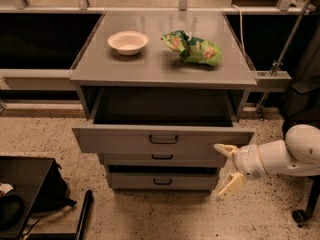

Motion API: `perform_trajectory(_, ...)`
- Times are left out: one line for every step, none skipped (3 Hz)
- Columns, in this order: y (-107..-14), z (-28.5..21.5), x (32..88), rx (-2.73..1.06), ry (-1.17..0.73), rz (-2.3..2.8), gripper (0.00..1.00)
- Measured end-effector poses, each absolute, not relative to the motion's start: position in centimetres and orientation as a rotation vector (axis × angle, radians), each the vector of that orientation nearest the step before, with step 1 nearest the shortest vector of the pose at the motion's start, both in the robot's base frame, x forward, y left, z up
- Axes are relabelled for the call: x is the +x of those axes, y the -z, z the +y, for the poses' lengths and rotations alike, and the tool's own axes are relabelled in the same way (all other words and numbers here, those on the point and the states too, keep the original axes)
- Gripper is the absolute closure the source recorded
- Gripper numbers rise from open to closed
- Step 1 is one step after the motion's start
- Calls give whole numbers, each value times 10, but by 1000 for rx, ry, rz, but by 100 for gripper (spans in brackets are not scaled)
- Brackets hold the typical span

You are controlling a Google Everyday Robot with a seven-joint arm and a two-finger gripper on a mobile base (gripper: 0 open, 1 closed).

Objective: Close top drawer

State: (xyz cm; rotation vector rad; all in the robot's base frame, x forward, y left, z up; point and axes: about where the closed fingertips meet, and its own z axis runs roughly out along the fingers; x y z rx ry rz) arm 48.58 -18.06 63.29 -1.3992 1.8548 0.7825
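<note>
The top drawer [163,139] of the grey metal cabinet stands pulled out, its wide front panel carrying a small dark loop handle [163,139] and its deep dark interior [162,106] showing behind. Two shorter-fronted drawers sit below it, the middle one [162,158] and the bottom one [160,181]. My gripper [227,168] is at the right end of the drawer fronts, low down, with its cream fingers spread open and empty. The upper finger [224,149] lies close to the right end of the top drawer's front panel. The white arm [285,156] reaches in from the right.
On the cabinet top [100,66] stand a white bowl [128,42] and a green chip bag [192,48]. A black bag and case [30,196] lie on the speckled floor at lower left. Dark shelving runs behind, and a dark chair base [302,214] is at lower right.
</note>
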Motion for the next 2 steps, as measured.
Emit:
perform_trajectory(-632,-182,490,-1392,-792,1851,0)
perform_trajectory(-630,-188,506,-1357,-820,1844,0)
